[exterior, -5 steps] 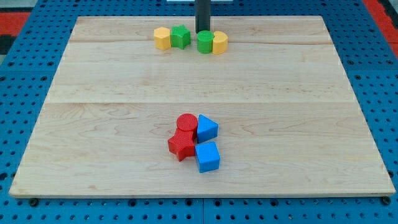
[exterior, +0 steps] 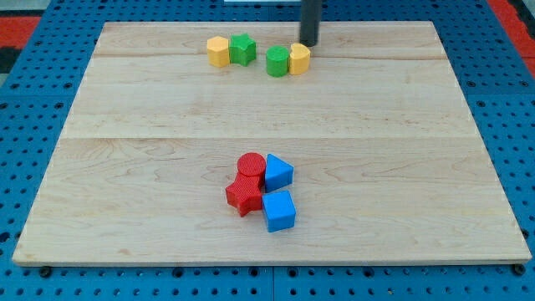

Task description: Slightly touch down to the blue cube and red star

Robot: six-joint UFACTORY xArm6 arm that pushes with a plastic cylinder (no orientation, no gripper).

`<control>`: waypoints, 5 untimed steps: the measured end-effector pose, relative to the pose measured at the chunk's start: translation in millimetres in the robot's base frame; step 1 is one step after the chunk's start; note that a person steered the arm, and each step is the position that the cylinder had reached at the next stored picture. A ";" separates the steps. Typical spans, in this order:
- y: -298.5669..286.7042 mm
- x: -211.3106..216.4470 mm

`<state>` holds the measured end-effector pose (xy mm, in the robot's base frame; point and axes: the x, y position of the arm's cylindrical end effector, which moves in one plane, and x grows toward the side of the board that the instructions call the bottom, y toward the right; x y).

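- We record a pale wooden board point(exterior: 150, 117) lying on a blue perforated surface point(exterior: 33, 192), with red perforated areas visible at the view's top corners.
- Near the view's top edge, starting at the left, a yellow block point(exterior: 218, 51) of roughly hexagonal outline touches a green star-like block point(exterior: 243, 49) on its right.
- A small gap follows, then a green cylinder point(exterior: 277, 61) touching a second yellow block point(exterior: 298, 58); its exact shape is not clear to us.
- Our tip point(exterior: 309, 44) stands just above and to the right of that second yellow block, very near it; we cannot tell whether it makes contact.
- Tool state: the arm ends in a single dark rod, upright, with nothing clamped or carried; there are no jaws to report.
- In the lower middle of the board, four blocks sit clustered together, well apart from our tip.
- The red star point(exterior: 243, 197) is at the cluster's left, with a red cylinder point(exterior: 251, 165) touching it on the upper side.
- To the right of the red cylinder, touching it, is a blue wedge-like block point(exterior: 278, 173).
- The blue cube point(exterior: 279, 211) sits at the cluster's lower right, touching the red star on its left and lying just below the blue wedge-like block.
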<state>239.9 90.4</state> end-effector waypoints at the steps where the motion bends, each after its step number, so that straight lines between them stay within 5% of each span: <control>1: 33.0 32.8; 5: 42.0 328.2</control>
<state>568.2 132.4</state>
